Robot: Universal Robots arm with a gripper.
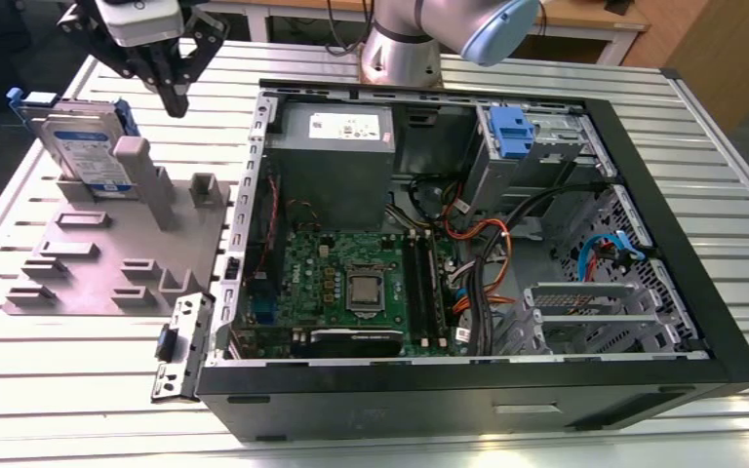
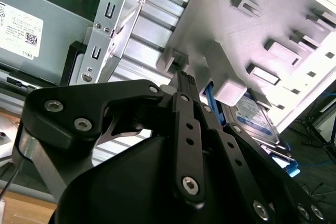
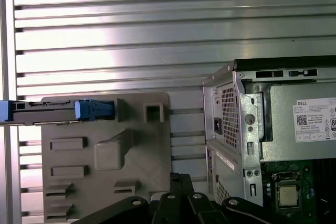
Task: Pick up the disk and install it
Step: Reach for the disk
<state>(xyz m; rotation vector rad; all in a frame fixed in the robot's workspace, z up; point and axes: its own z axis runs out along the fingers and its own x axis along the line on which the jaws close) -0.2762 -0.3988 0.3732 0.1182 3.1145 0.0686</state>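
Your gripper (image 2: 185, 78) hangs pinched shut on nothing, near the grey holder (image 1: 89, 283) where the disk (image 1: 89, 146) stands upright.

— Home or office?
— Neither; a robotics lab bench. Slotted aluminium table (image 1: 75, 390), opened computer case (image 1: 479, 380) at three o'clock, grey fixture plate (image 1: 89, 283) at nine, arm base (image 1: 401, 58) standing at twelve, wooden desk (image 1: 583, 18) beyond at one.

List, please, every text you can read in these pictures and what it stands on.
On the grey power supply box, a white sticker: "DELL", with small print and codes, too small to read.
On the disk, a label: blurred, unreadable.
So nothing but "DELL" can be quoted reliably.
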